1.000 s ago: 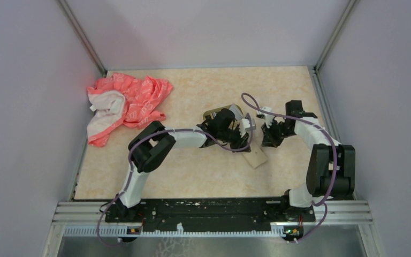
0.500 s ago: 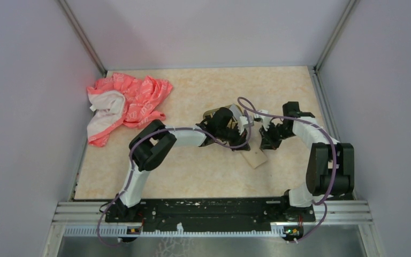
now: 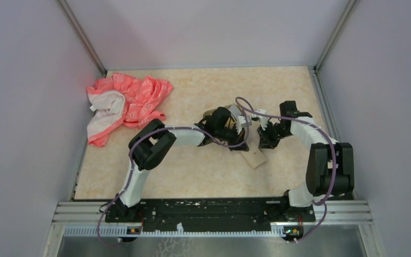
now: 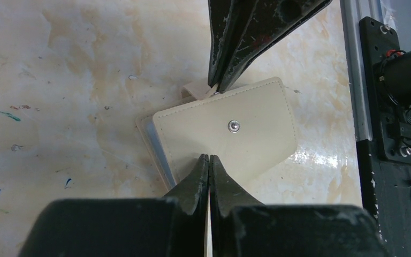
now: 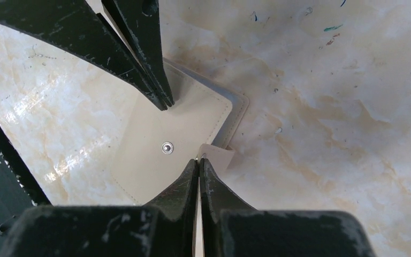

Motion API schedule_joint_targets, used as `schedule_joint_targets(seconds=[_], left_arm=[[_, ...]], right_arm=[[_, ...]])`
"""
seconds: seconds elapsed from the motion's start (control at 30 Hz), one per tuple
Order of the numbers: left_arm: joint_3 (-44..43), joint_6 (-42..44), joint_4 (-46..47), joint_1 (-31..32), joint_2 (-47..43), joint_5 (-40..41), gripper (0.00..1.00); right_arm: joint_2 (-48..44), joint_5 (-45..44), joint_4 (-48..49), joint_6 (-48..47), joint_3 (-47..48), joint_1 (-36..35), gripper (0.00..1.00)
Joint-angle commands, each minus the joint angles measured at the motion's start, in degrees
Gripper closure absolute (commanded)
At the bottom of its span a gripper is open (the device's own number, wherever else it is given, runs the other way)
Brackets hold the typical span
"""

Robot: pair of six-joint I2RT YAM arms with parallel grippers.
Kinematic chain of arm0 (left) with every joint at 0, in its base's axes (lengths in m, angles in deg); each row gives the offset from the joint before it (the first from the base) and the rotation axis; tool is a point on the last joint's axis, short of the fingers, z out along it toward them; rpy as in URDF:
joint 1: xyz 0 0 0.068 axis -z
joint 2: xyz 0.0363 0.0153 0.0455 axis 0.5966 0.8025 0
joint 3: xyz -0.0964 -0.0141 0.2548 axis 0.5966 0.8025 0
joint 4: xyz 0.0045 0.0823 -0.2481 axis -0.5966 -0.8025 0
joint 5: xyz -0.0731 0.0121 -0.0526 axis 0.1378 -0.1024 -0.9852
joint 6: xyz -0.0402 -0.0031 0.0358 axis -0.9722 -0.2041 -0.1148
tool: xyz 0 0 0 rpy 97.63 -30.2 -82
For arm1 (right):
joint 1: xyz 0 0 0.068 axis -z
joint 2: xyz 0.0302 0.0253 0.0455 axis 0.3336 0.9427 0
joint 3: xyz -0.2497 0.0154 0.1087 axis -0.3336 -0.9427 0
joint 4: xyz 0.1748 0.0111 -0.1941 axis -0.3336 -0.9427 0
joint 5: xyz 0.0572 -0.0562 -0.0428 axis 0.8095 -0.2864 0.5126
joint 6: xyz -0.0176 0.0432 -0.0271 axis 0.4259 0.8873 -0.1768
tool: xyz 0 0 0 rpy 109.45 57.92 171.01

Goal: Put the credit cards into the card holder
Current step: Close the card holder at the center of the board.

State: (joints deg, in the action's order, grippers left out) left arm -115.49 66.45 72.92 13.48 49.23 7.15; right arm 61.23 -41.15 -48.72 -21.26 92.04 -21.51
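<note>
Here, your two claws meet over a cream, stitched, leather-look card holder lying flat on the marbled beige bench, right of centre. Its rounded-corner flap is smooth, with a small round metal snap stud at the middle. Thin pale blue credit cards show as a sliver along one side.

Your left claw has its scuffed black fingers pressed together, tips at one edge of the flap; whether they pinch it cannot be told. Your right claw, fingers likewise together, points in from the opposite edge, tips at a short cream strap tab that sticks out there.

Farther back, the left arm hides most of a small gold-olive-rimmed tin. A crumpled pink-and-white cloth lies well apart at the bench's far left.
</note>
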Motion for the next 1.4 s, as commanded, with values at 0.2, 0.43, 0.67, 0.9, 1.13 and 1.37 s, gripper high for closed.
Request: schedule_joint_targets(seconds=[0.2,0.43,0.67,0.9,1.13,1.37], left_arm=[[2.5,-10.8,9.8,1.1,0.1,-4.8,0.78],[-2.0,-17.5,11.8,1.1,4.7,-4.4,0.83],[-3.4,-22.5,12.0,1.1,9.0,-0.6,0.93],[-2.6,-26.4,8.3,0.7,9.5,6.2,1.00],[0.6,-28.7,11.0,0.6,8.9,7.9,1.00],[1.4,-29.6,12.3,0.7,8.7,8.5,1.00]], right_arm=[[-2.8,-2.6,2.0,0.2,-0.2,-5.1,1.00],[-3.6,0.8,1.3,-0.5,0.3,-1.9,1.00],[-4.3,1.8,1.5,-1.5,-0.3,-0.6,1.00],[-5.3,3.0,0.4,-2.6,-0.5,0.9,1.00],[-6.3,3.4,-2.0,-6.4,-2.1,1.4,1.00],[-7.0,0.7,-1.6,-7.4,-4.9,-0.6,1.00]])
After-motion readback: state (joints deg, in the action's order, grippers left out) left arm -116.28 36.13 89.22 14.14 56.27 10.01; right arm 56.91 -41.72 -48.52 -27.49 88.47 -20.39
